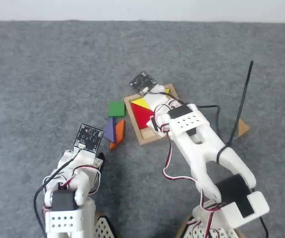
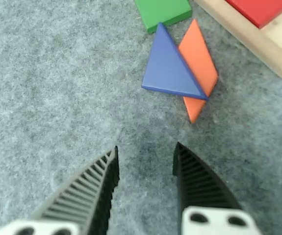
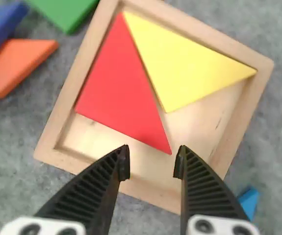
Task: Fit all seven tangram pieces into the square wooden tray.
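The square wooden tray (image 3: pixel 52 139) holds a red triangle (image 3: pixel 121 88) and a yellow triangle (image 3: pixel 180 63) side by side; bare wood shows on the rest of its floor. My right gripper (image 3: pixel 151 154) hangs open just above the tray, over the red triangle's tip. Beside the tray on the carpet lie a green square (image 2: pixel 163 10), a blue triangle (image 2: pixel 170 68) resting partly on an orange parallelogram (image 2: pixel 199 73). My left gripper (image 2: pixel 145 154) is open above bare carpet, a short way from the blue triangle. A small light-blue piece (image 3: pixel 248 200) peeks out past the tray's other side.
A tan triangle (image 1: pixel 242 128) lies on the carpet right of the right arm, near a black cable (image 1: pixel 244 99). Grey carpet (image 1: pixel 43 74) stretches wide around the tray (image 1: pixel 147 136). The arm bases stand at the front edge.
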